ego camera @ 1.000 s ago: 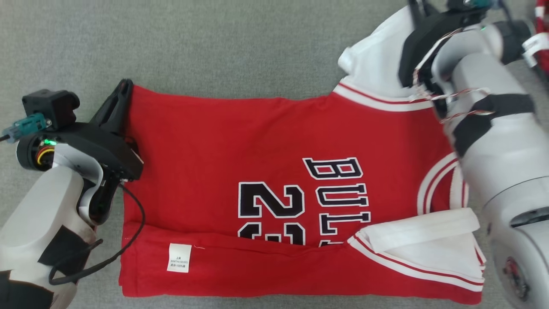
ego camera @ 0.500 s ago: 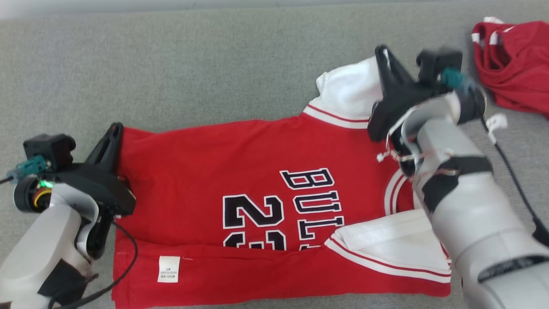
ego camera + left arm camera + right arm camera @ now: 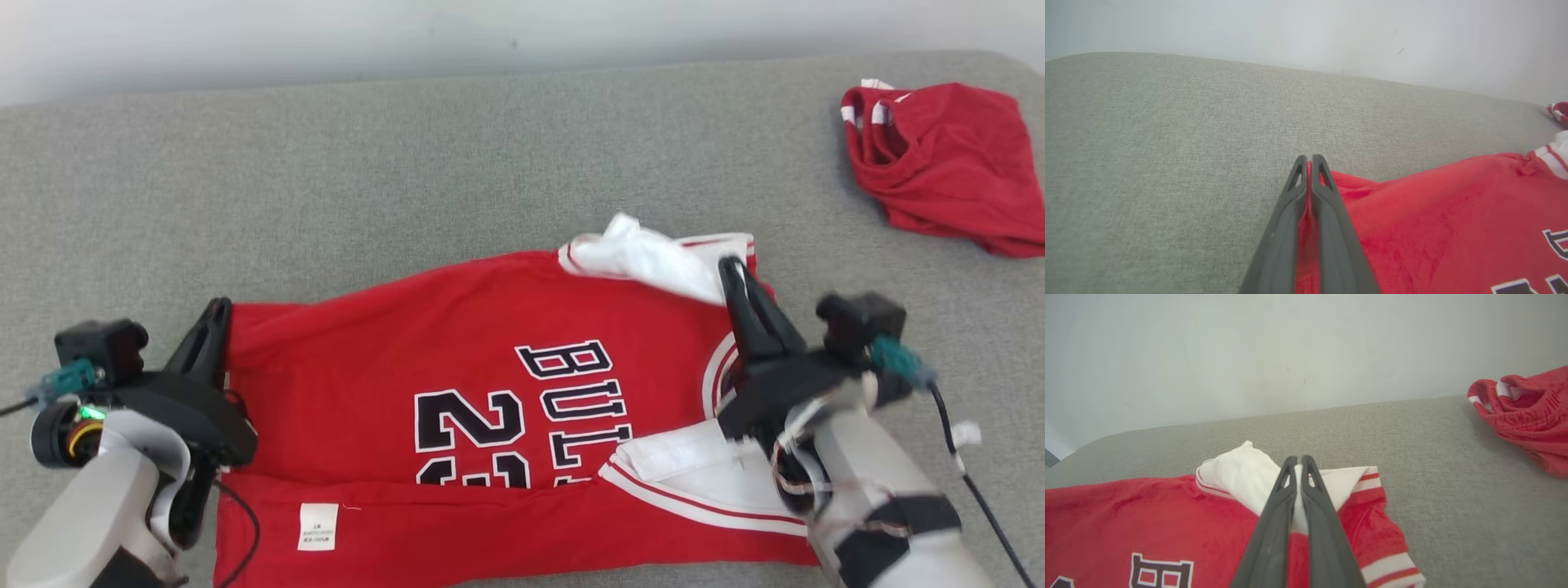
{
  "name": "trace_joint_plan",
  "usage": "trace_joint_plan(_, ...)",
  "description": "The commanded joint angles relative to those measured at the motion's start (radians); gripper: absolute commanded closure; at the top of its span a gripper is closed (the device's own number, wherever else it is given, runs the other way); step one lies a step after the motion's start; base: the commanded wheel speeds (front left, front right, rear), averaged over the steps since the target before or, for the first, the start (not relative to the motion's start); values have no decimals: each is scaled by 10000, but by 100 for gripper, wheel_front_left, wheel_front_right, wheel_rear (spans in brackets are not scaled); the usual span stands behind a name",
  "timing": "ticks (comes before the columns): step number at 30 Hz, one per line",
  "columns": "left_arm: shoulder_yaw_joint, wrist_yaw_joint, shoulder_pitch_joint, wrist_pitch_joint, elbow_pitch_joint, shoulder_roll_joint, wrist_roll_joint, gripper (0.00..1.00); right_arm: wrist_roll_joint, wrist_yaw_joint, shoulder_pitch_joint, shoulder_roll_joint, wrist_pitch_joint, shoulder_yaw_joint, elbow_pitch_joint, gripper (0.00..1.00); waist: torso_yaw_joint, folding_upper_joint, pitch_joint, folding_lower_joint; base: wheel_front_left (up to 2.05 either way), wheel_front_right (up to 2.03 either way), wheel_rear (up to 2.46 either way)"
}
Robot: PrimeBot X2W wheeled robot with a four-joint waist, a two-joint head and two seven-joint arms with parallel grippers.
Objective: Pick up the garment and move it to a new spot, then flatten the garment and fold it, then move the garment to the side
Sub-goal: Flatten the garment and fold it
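Left pincer [image 3: 219,312], lower left of frame, nipped tight on red jersey [image 3: 392,343] edge; my right pincer [image 3: 729,268], right of centre, nipped on white sleeve [image 3: 645,253]. Spare red garment [image 3: 939,163] upper right.

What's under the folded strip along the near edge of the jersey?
The folded strip covers the lower parts of the number and lettering, which run beneath it. Anything else under it is hidden. A white label sits on top.
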Motion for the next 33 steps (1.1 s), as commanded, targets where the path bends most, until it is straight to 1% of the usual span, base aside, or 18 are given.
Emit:
trace_joint_plan(1,3,81,259,-124,-70,51,71,100,126,-29,520,-67,-8,-53,-409,100,-69,0,-148,1,0,0,0)
trace_joint_plan(3,13,110,466,-215,-172,18,78,100,308,-29,1114,-93,105,-292,-937,100,-55,0,-234,1,0,0,0)
trace_joint_plan(4,20,182,679,-292,-275,17,114,100,390,-29,1723,-87,247,-532,-1451,100,-28,0,-292,1,0,0,0)
trace_joint_plan(6,14,268,869,-380,-412,-20,159,100,390,-29,2299,-65,395,-794,-1954,100,2,0,-330,1,0,0,0)
trace_joint_plan(12,128,513,1575,-546,-978,-62,257,100,383,-29,4010,278,784,-1668,-3559,100,98,0,-535,1,0,0,0)
trace_joint_plan(18,442,836,2560,-624,-1799,-50,471,100,176,-29,5595,701,1455,-2448,-5194,100,177,0,-744,1,0,0,0)
trace_joint_plan(22,619,1035,3157,-628,-2272,-144,662,100,59,-29,6224,904,1891,-2965,-5760,100,192,0,-795,1,0,0,0)
trace_joint_plan(25,815,1182,3521,-628,-2609,-214,780,100,-78,-29,6502,1006,2116,-3165,-6010,100,218,0,-813,1,0,0,0)
trace_joint_plan(29,1044,1212,3880,-625,-2880,-400,828,100,-167,-29,6755,1163,2433,-3329,-6097,100,295,0,-847,1,0,0,0)
trace_joint_plan(33,1061,1186,4039,-627,-2809,-600,862,100,-423,-29,6828,1200,2482,-3284,-6101,100,342,0,-940,1,0,0,0)
